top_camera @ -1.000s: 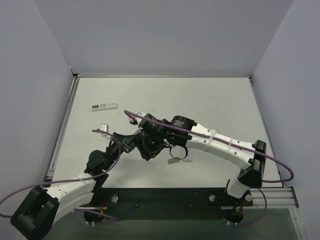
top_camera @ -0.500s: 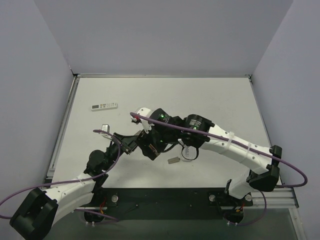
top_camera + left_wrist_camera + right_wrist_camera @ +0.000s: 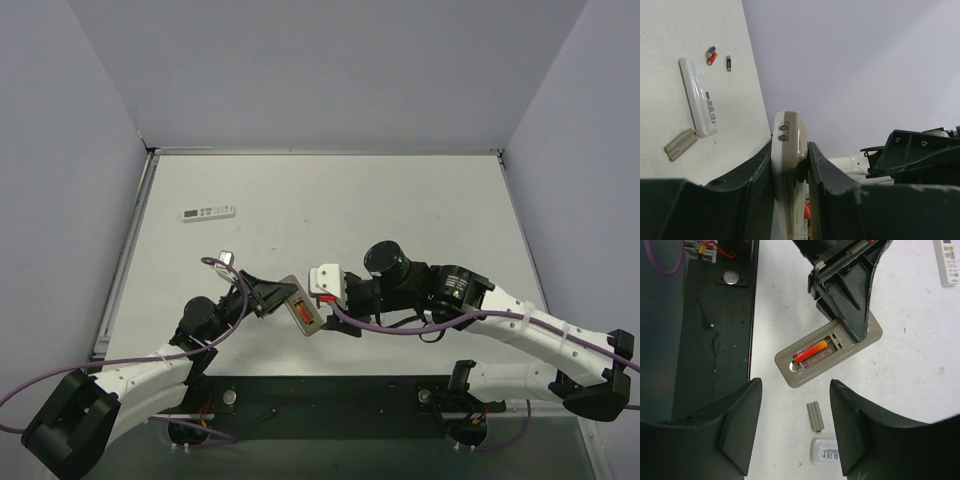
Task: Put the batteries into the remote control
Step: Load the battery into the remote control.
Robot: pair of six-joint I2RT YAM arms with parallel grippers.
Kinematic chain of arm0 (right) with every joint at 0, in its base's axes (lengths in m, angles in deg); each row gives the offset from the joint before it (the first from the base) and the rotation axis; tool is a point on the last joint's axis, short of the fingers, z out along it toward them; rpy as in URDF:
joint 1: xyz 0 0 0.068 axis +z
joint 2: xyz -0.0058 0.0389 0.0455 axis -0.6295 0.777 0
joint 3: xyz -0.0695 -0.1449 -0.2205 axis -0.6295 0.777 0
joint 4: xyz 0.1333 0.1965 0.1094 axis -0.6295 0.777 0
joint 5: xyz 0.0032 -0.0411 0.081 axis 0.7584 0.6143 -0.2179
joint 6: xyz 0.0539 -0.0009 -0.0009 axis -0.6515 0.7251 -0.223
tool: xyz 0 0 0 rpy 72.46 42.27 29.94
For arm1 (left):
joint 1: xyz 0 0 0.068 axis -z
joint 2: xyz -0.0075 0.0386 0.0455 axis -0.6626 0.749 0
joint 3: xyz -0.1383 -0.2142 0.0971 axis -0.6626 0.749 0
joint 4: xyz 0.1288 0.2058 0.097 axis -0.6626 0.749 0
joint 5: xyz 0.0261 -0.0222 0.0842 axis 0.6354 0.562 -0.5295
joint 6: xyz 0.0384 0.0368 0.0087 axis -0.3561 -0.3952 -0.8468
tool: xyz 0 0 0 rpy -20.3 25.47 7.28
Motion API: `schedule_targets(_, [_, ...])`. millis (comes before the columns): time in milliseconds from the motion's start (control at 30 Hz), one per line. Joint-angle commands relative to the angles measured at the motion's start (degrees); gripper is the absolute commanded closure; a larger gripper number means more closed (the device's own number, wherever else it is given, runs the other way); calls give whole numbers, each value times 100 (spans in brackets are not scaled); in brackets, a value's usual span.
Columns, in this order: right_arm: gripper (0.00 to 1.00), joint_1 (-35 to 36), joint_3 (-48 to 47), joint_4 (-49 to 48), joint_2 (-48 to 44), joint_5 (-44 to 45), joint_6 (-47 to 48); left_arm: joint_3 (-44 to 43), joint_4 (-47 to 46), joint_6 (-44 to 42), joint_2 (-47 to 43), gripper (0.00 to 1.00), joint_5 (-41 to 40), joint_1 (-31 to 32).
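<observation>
Left gripper (image 3: 790,167) clamped on remote control (image 3: 840,359), one battery (image 3: 812,350) seated — right gripper (image 3: 795,390) empty, jaws apart, probably fetches the spare battery (image 3: 728,63) next.

Top cam overhead fr rear; wrist cams close, share remote control (image 3: 790,142)

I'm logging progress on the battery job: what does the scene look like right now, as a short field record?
Left gripper: shut on the remote control, compartment facing up
Right gripper: open, empty, over the remote control
Compartment: one battery seated, other slot looks empty
Battery cover: off, lying on the table
Loose batteries: three on the table near one end of a white remote
</observation>
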Motion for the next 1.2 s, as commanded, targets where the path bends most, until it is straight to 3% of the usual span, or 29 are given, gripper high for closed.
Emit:
schedule_targets(0, [53,-466,568,-1048,-360,-1509,925,-307,-195,98,94,100,481,33])
schedule_targets(400, [69,-555,621,-1023,290,-2240,1223,-571,-239,71,217,100,842,68])
schedule_targets(1167, [76,-591,665,-540,809,-2232,1461,-606,-327,177,156,100,860,68])
